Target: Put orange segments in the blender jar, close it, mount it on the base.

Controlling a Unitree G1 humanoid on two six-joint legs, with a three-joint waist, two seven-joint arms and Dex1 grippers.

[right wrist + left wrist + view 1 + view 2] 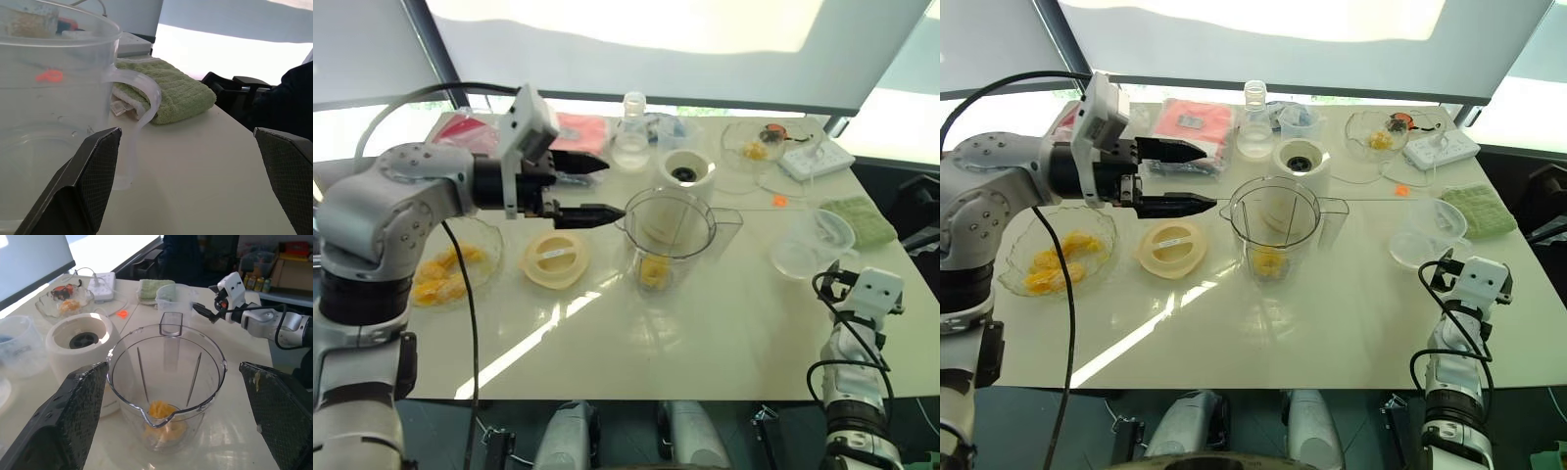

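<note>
The blender jar [671,235] stands uncovered on the white table, with a few orange segments [654,271] at its bottom. Right behind it sits the cream base [686,173] with its dark socket showing. My left gripper [613,188] hangs open and empty beside the jar's rim, its fingertips [95,377] pointing at the jar [168,357]. More orange segments [445,274] lie in a glass bowl at the left. The flat cream lid [555,258] rests between bowl and jar. My right gripper [1442,271] is open and empty near the table's right front edge, facing a clear handled cup [54,93].
A glass bottle [632,137], a red packet [579,131], a glass bowl [756,145] and a power strip [816,157] line the far side. A green cloth [858,221] lies by the right edge. A small orange scrap [779,200] sits on the table.
</note>
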